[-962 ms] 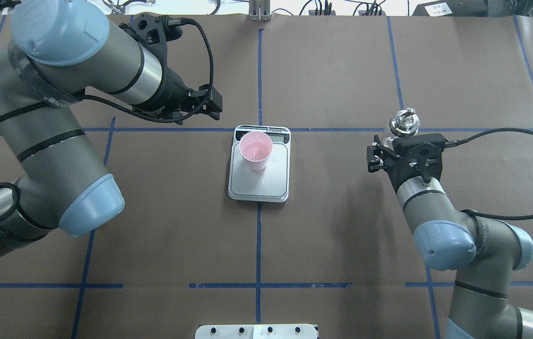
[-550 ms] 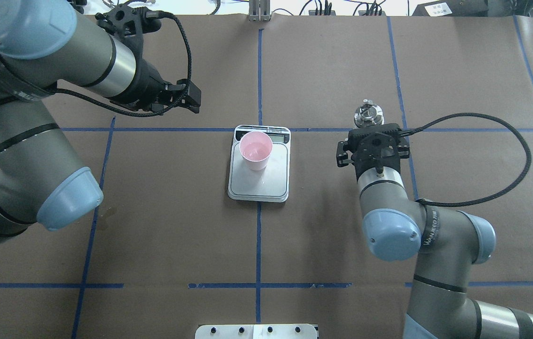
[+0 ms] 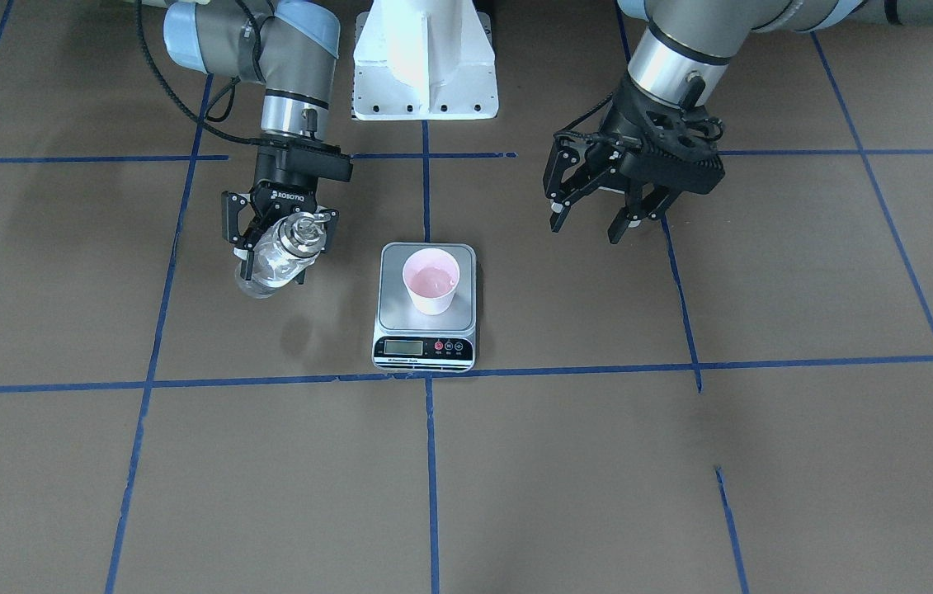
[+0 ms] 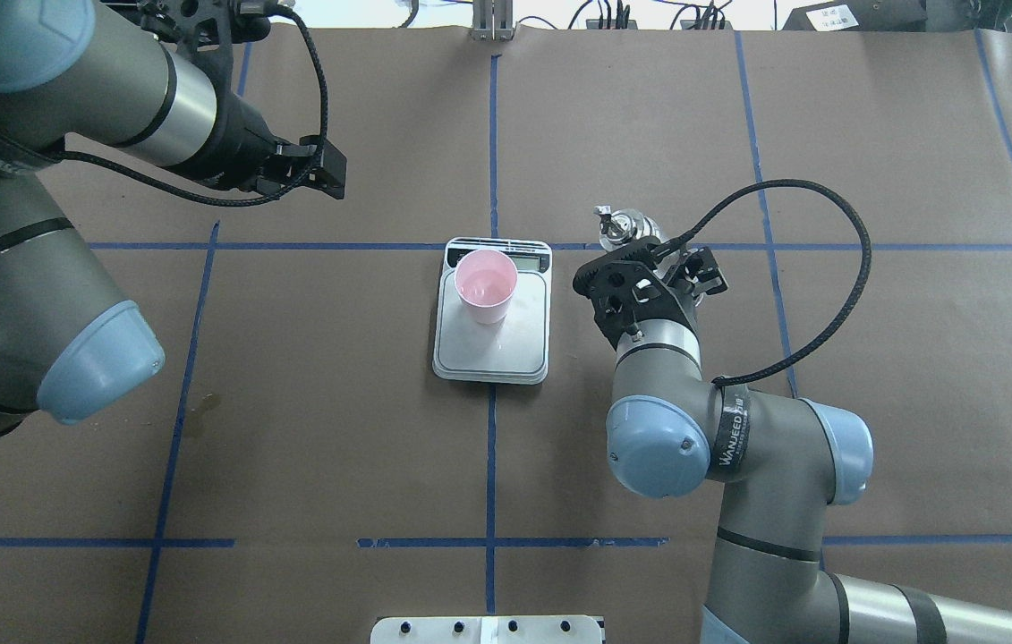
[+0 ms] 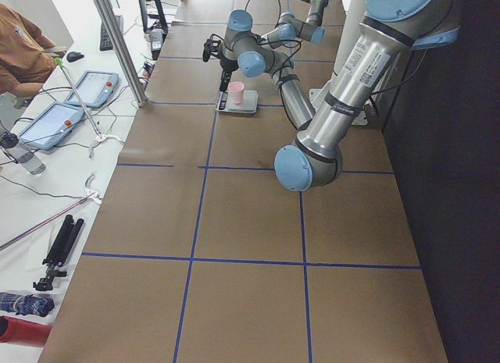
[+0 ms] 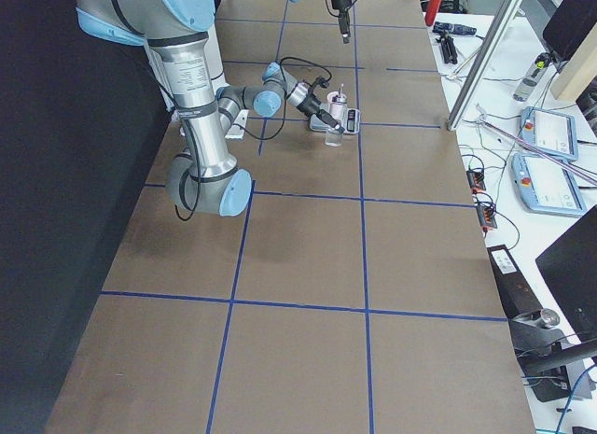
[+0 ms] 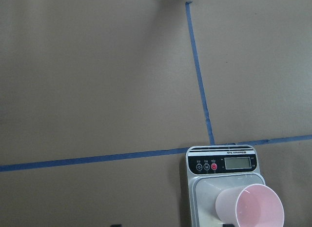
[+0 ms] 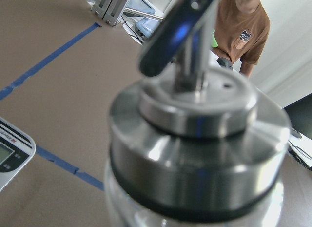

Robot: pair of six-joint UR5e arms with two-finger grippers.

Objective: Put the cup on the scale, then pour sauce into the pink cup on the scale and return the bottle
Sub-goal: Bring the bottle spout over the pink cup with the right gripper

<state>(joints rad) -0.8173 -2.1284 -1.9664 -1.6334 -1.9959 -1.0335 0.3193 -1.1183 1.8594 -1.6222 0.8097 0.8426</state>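
The pink cup point(image 4: 486, 284) stands upright at the display end of the scale point(image 4: 506, 353), also seen in the front view with the cup point(image 3: 431, 280) on the scale point(image 3: 393, 307). My right gripper point(image 3: 280, 241) is shut on the clear glass bottle point(image 3: 270, 262). It holds the bottle above the table, just to the right of the scale, tilted with its silver cap point(image 4: 624, 227) toward the scale. The cap fills the right wrist view point(image 8: 195, 139). My left gripper point(image 3: 594, 224) is open and empty, raised back-left of the scale point(image 7: 222, 164).
The white robot base point(image 3: 425, 58) stands in front of the scale. A white panel point(image 4: 488, 629) lies at the near table edge. Blue tape lines cross the brown table. The right arm's cable point(image 4: 828, 295) loops over the table. An operator point(image 8: 243, 22) sits beyond the far edge.
My right arm has carried the bottle left, close to the scale, and tilted it. My left arm has drawn back and left, away from the scale. The cup has not moved.
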